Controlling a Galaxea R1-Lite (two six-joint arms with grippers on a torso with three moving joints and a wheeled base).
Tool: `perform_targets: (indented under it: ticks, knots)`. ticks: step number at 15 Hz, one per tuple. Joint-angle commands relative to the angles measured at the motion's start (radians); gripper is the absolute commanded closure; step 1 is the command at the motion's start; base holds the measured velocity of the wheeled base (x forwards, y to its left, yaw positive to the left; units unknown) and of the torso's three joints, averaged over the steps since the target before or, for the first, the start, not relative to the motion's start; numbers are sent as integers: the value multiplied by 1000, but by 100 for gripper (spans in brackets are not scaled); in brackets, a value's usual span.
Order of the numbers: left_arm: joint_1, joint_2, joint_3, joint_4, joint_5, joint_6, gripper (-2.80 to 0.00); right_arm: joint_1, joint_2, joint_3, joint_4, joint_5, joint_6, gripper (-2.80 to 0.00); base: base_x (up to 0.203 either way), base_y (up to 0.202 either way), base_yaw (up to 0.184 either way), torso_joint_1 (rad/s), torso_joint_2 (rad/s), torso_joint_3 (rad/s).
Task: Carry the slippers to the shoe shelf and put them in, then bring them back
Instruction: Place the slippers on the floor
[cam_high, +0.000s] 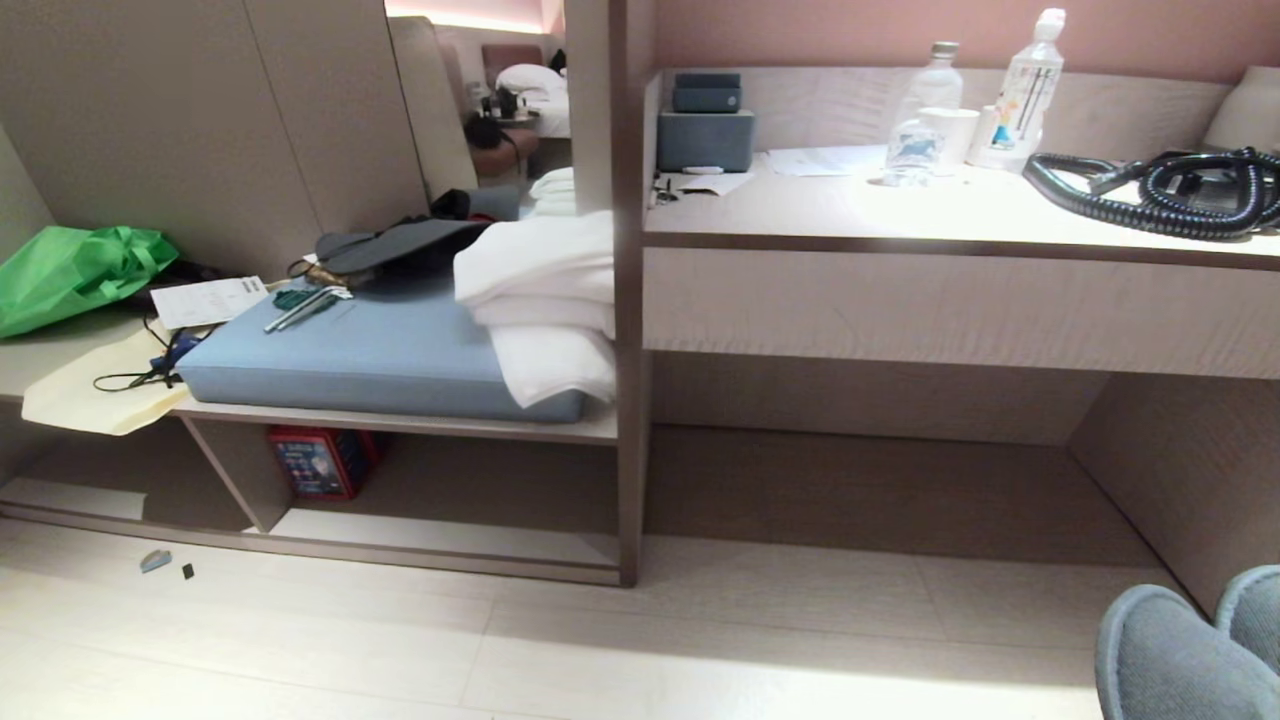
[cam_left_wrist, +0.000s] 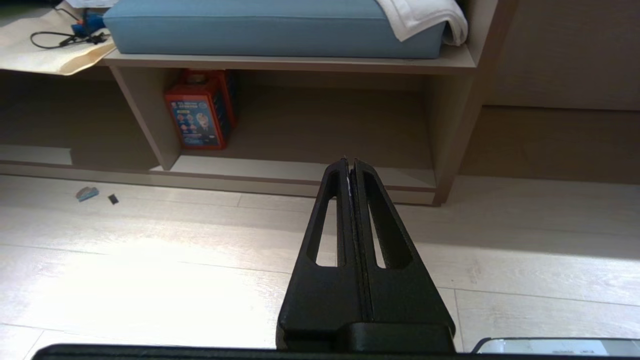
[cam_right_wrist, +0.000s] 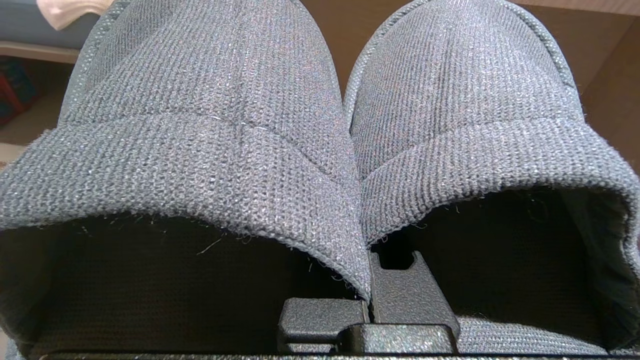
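Observation:
The two grey knitted slippers (cam_right_wrist: 200, 125) fill the right wrist view side by side, toes pointing away. My right gripper (cam_right_wrist: 367, 280) is shut on the slippers, one finger inside each and their inner walls pinched together. In the head view only the slippers' (cam_high: 1190, 650) toes show, at the bottom right above the floor, and the right gripper is hidden. The shoe shelf (cam_high: 430, 535) is the low open cubby under the bench at the lower left, with a pale base board (cam_left_wrist: 300, 170) and an upright divider. My left gripper (cam_left_wrist: 350, 162) hangs shut and empty over the floor before it.
A red box (cam_high: 320, 460) stands in the cubby beside the divider. On the bench above lie a blue cushion (cam_high: 380, 355), white towels (cam_high: 545, 300) and a green bag (cam_high: 80, 270). The long desk (cam_high: 950, 220) with bottles and a coiled hose is at the right. Small scraps (cam_high: 155, 560) lie on the floor.

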Motion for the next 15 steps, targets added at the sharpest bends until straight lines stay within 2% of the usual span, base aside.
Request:
perform_targets:
  ticks: [1,3,9,15]
  knots:
    - [-1,0,0,0,0,0,0,1,1,0,0,1,0,0,0,0,0,0,0,0]
    - [-1,0,0,0,0,0,0,-1,0,0,-1,1,-2,0,0,0,0,0,0,0]
    - [-1,0,0,0,0,0,0,-1,2,0,-1,1,-4,0,3,8,-114,0,3,4]
    - [-1,0,0,0,0,0,0,1,2,-1,0,1,-2,0,0,0,0,0,0,0]
